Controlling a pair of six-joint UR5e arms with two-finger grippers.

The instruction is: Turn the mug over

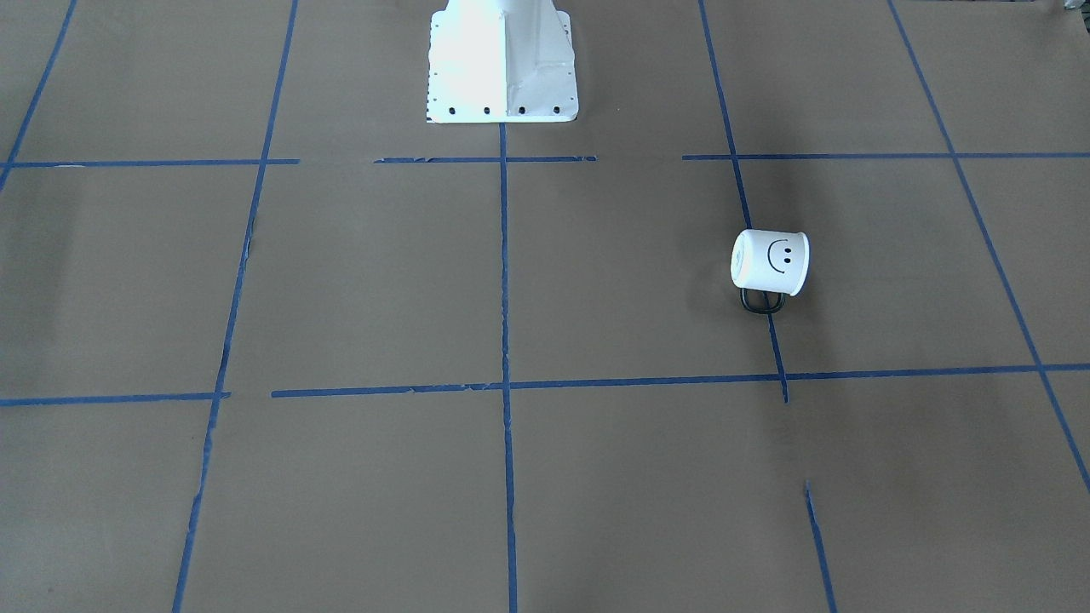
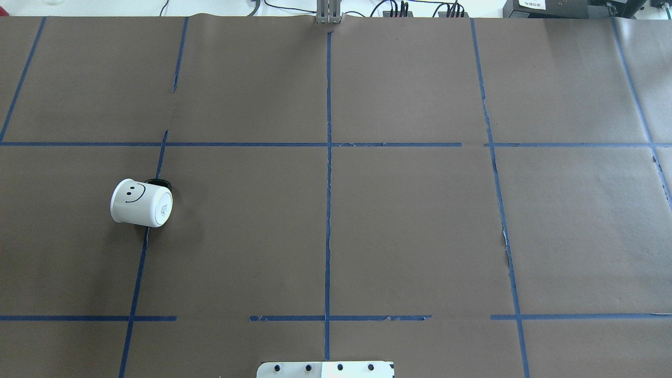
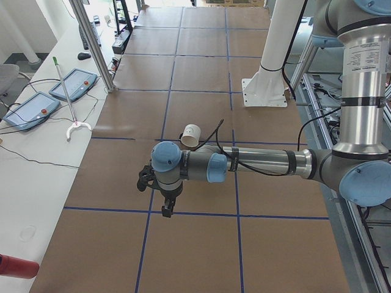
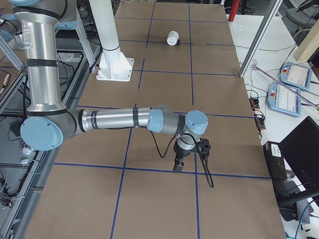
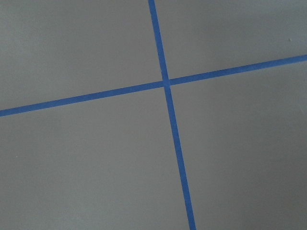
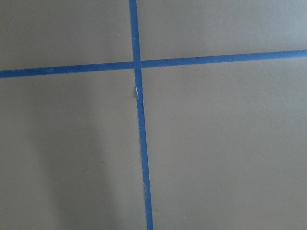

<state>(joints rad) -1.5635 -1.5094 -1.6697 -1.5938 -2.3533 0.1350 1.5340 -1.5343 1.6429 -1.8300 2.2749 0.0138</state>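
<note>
Mug (image 2: 140,203) lies on its side across a tape line (image 2: 137,273), on our left half of the table (image 2: 409,236). We cannot tell whether the left gripper (image 3: 166,210) or right gripper (image 4: 178,167) is spread.

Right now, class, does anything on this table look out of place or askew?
Yes: the white smiley mug lies tipped on its side on the brown paper, base toward the table's centre, instead of standing upright.

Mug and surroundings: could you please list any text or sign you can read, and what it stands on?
Smiley face, black, no words: on the mug, on its side.
Small print on the mug's base: too small to read.
White label on a dark box: blurred, unreadable.
</note>
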